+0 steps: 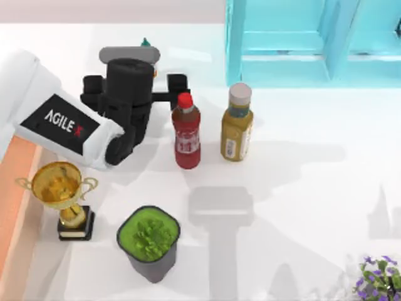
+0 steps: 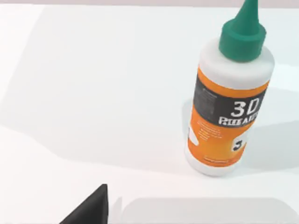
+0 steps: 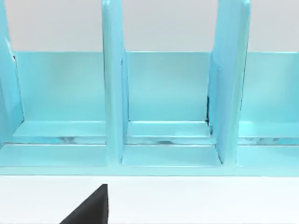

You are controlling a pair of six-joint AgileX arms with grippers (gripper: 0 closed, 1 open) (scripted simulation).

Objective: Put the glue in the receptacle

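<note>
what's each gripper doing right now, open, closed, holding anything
Left gripper: over the glue at the back of the table, fingers cannot be told.
Right gripper: facing the turquoise shelf, cannot be told.

The glue point(image 2: 229, 100), white with teal cap and orange label, stands upright; the salmon-orange receptacle point(image 1: 11, 207) lies at the table's left edge.

Bright even light, soft grey shadows on table point(image 1: 301, 188)

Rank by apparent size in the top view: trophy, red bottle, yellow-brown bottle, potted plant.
1. Potted plant, largest.
2. Trophy.
3-4. Yellow-brown bottle and red bottle look about alike; no ranking between them.
</note>
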